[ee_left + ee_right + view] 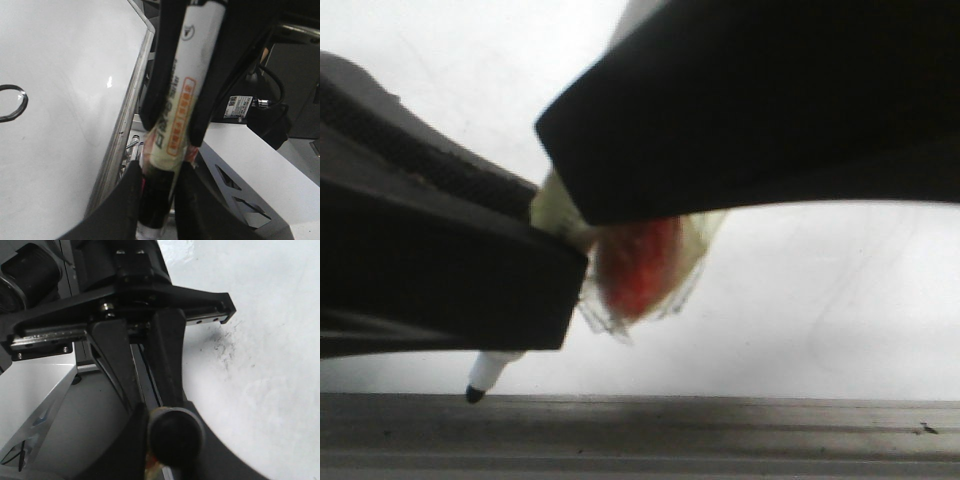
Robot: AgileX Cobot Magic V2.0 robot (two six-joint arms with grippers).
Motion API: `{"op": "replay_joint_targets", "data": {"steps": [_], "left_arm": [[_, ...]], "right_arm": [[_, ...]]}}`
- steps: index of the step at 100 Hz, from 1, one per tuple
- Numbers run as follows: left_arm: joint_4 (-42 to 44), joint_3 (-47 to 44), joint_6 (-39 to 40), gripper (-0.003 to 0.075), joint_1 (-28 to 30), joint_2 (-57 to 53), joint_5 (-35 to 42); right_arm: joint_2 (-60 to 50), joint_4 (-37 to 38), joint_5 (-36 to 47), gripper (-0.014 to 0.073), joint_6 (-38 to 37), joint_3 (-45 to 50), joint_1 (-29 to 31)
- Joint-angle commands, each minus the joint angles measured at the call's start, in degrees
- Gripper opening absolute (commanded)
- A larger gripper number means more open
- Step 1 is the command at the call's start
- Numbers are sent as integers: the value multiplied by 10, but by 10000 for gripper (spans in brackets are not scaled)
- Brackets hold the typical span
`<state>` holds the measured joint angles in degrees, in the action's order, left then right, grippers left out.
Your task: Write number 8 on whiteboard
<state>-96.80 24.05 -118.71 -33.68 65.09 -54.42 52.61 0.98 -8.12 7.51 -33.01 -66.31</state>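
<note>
Spreading wide and glossy, the whiteboard bears only part of the number 8 at the left wrist view's edge. Both hands grip one marker: the left hand near the tip end, the right hand clenched on its tail (a handover, seemingly). Its tip hovers over the grey ledge; a slip could streak stray ink.
</note>
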Motion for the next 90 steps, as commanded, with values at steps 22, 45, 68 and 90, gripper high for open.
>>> {"op": "replay_joint_targets", "data": {"steps": [22, 45, 68, 90], "left_arm": [[-21, -2, 30, -20, -1, -7, -56], [-42, -2, 33, -20, -1, -7, -58], [-94, -2, 33, -20, -1, -11, -62], [-101, -2, 33, -21, -1, -11, -55]], "right_arm": [[-2, -5, 48, 348, -1, -18, -2], [-17, -10, 60, 384, -1, -18, -2], [-65, -10, 41, 337, -1, -18, -2], [-111, -6, 22, 26, -1, -18, -2]]}}
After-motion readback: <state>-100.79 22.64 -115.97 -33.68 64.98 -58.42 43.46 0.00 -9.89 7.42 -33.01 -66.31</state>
